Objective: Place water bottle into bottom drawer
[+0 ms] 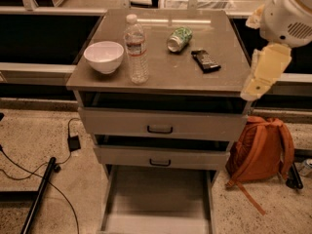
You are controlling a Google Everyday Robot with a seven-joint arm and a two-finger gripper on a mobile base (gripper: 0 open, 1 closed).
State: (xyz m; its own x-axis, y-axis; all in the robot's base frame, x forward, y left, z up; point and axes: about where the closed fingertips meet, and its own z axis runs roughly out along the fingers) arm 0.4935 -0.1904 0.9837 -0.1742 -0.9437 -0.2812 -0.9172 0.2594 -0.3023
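The water bottle [137,48] stands upright on the cabinet top, clear and ribbed with a white cap, just right of the white bowl [104,56]. The bottom drawer [158,201] is pulled out at the base of the cabinet and its flat floor shows nothing in it. My gripper [265,72] hangs at the right edge of the cabinet top, pale cream under a white round wrist, pointing down. It is well to the right of the bottle and holds nothing that I can see.
A green patterned can [179,38] lies on its side and a dark snack bar [205,60] lies on the cabinet top [165,77]. The two upper drawers are closed. An orange backpack [261,150] sits on the floor to the right. Cables and a dark pole lie on the floor to the left.
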